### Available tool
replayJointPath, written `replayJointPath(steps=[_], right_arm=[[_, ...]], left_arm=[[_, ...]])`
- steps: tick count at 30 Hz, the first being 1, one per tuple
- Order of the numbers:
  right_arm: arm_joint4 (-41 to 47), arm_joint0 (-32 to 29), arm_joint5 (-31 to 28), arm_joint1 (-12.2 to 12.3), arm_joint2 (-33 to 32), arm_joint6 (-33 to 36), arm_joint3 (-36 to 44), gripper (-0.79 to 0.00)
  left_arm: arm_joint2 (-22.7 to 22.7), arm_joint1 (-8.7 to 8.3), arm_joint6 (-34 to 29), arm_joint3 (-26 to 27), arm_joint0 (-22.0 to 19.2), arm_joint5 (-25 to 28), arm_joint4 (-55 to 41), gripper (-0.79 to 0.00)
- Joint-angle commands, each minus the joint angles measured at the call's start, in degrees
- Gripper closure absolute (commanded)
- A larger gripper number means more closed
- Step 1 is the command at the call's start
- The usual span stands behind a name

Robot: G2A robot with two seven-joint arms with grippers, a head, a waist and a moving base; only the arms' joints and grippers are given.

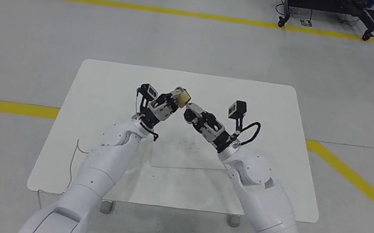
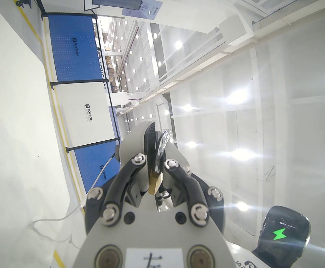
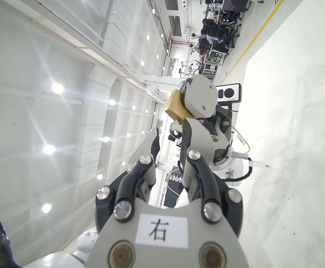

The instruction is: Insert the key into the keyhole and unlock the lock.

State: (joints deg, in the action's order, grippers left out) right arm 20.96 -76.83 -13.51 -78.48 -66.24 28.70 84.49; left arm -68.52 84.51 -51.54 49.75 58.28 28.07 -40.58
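Observation:
My left gripper point(image 1: 175, 100) is shut on a brass padlock point(image 1: 183, 97), holding it above the middle of the white table point(image 1: 102, 105). In the left wrist view the brass body point(image 2: 155, 181) and silver shackle point(image 2: 162, 144) sit between the closed fingers. In the right wrist view the padlock point(image 3: 176, 105) is straight ahead in the left gripper point(image 3: 200, 97). A silver key point(image 3: 175, 127) sticks out of its lower end. My right gripper point(image 3: 171, 130) stands open around the key's head, with a gap showing beside one finger point(image 3: 153, 144). From above, the right gripper point(image 1: 191, 113) sits just to the right of the padlock.
A thin square sheet point(image 1: 182, 152) lies on the table under the arms. A white cable point(image 2: 50, 223) trails over the table's edge. Yellow floor lines point(image 1: 187, 14) run behind and beside the table.

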Motion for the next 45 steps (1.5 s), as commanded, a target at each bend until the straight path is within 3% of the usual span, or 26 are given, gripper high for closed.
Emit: replayJointPath(steps=[1, 6, 14, 23, 32, 34, 36, 37, 38, 45], right_arm=[[0.9, 0.1, 0.7, 0.0, 0.0, 0.5, -0.1, -0.117], [2.3, 0.3, 2.6, 0.0, 0.1, 1.5, -0.3, 0.0], [7.4, 0.3, 5.8, 0.0, 0.0, 2.7, -0.3, 0.0], [22.1, 0.3, 13.3, -0.2, -1.3, 8.0, -1.0, 0.0], [24.2, 0.5, 17.6, 0.1, -2.0, 8.5, -0.9, 0.0], [24.6, 0.1, 17.9, 0.2, -2.4, 8.8, -0.4, -0.249], [24.7, -0.5, 17.6, 0.4, -3.1, 9.0, 0.3, -0.394], [24.7, -0.9, 17.4, 0.5, -3.6, 9.0, 0.8, -0.668], [24.7, -1.4, 17.0, 0.6, -4.1, 9.1, 1.3, -0.785], [24.8, -5.3, 15.2, 1.5, -8.3, 9.6, 5.4, -0.785]], left_arm=[[0.0, -0.04, 0.3, 0.2, 0.1, 0.3, 0.4, 0.0], [-0.1, -0.14, 0.7, 0.5, 0.3, 1.0, 1.3, 0.0], [-0.1, -0.32, 1.4, 1.0, 0.5, 2.9, 3.0, 0.0], [0.2, -0.37, 2.2, 1.4, 0.8, 4.9, 4.3, 0.0], [0.1, -0.44, 2.3, 1.3, 0.7, 5.8, 4.2, 0.0], [0.0, -0.47, 2.3, 1.2, 0.6, 5.7, 4.1, 0.0], [-0.1, -0.51, 2.2, 1.1, 0.5, 5.7, 3.9, 0.0], [-0.1, -0.52, 2.2, 1.1, 0.5, 5.7, 3.9, 0.0], [-0.1, -0.54, 2.1, 1.0, 0.5, 5.6, 3.8, 0.0], [0.0, -0.58, 2.4, 0.6, 0.3, 5.6, 4.1, 0.0]])
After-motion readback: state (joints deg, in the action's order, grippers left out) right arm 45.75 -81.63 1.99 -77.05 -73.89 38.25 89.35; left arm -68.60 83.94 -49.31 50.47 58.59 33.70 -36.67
